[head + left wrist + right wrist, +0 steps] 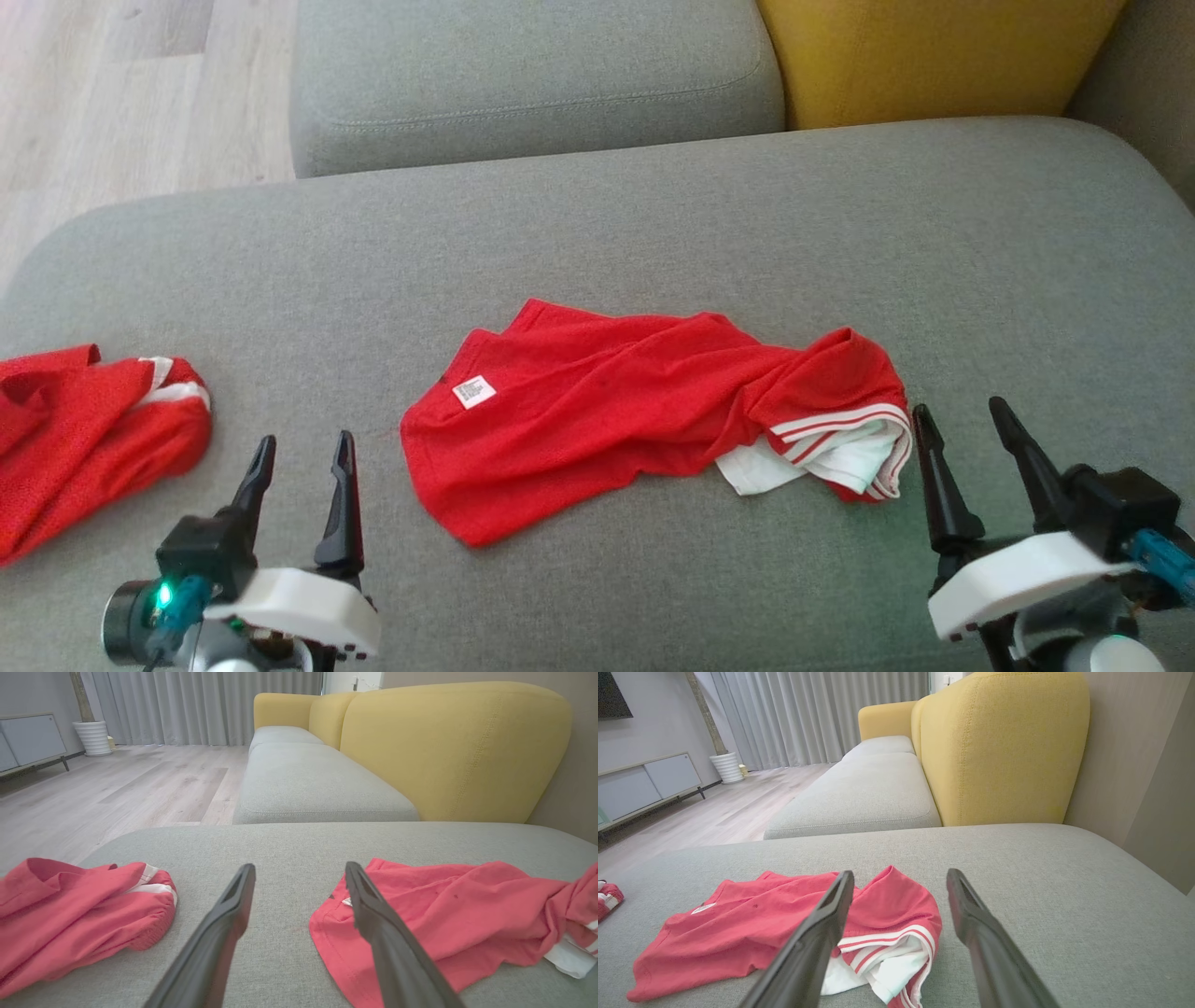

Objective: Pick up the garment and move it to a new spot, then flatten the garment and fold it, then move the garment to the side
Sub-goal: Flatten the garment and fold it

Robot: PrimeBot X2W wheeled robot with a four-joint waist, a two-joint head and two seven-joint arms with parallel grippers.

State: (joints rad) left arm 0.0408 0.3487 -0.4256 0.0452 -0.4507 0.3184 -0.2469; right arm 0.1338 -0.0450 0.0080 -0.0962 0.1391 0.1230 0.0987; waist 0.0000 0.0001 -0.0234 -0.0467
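Note:
A red garment (616,401) with white striped trim and a small white label lies crumpled in the middle of the grey sofa cushion (653,215); it also shows as the garment (448,905) and the garment (784,919) in the wrist views. My left gripper (303,448) stands open just left of its near left corner, not touching it. My right gripper (962,415) is open close beside the striped right end, with nothing between the fingers.
A second red garment (84,429) with white trim lies bunched at the cushion's left edge. Beyond are another grey seat cushion (532,75), a yellow backrest (934,56) and wooden floor (121,93) at the far left. A wall (1148,765) rises to the right.

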